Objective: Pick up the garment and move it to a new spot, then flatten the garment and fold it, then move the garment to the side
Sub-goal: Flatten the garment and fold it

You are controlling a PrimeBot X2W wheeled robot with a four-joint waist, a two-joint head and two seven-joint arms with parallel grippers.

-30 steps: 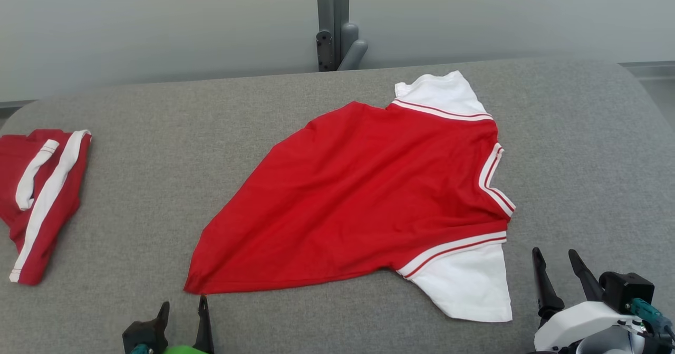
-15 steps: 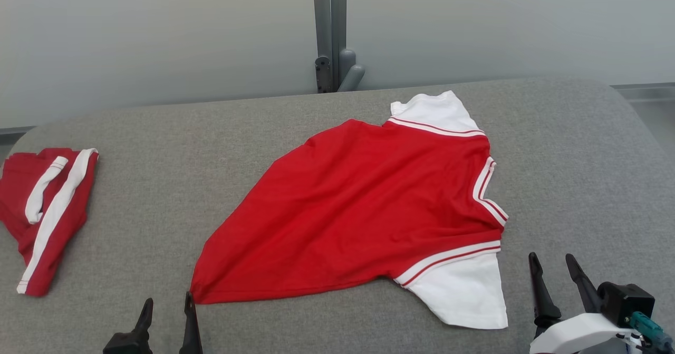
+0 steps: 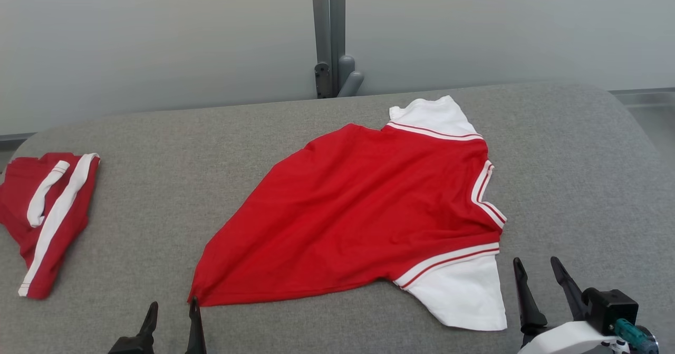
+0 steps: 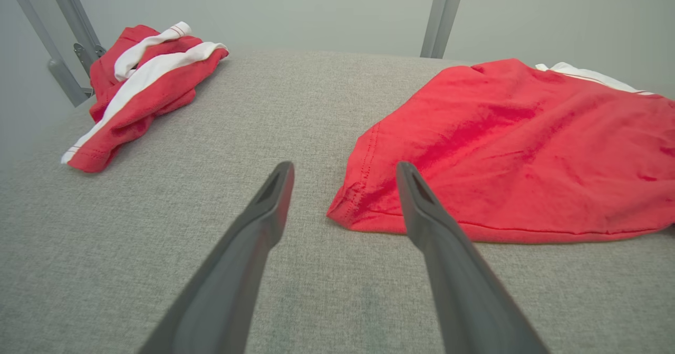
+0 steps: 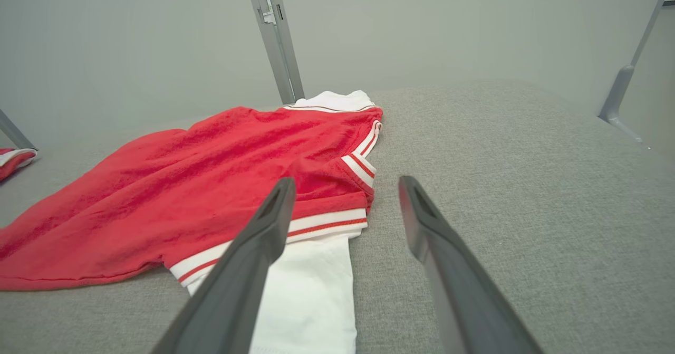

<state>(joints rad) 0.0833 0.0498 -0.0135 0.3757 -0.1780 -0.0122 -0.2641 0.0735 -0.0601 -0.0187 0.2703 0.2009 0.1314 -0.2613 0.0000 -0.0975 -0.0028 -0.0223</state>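
At nine o'clock a bundled red-and-white cloth (image 3: 47, 217) lies near the edge of the tabletop (image 3: 147, 148). The left hand (image 3: 173, 302), fingers wide and empty, sits just beside the hem corner (image 3: 203, 295) at seven o'clock of the garment (image 3: 358, 211), a red shirt spread askew mid-surface. The right hand (image 3: 535, 261), equally wide and empty, stands near its white sleeve (image 3: 464, 296) at five o'clock. Pinching one layer only, or pulling unevenly, could bunch the shirt. The surface is grey woven fabric, likely grippy; behind, a pale wall (image 3: 158, 37) and a metal post (image 3: 328, 27) at twelve.
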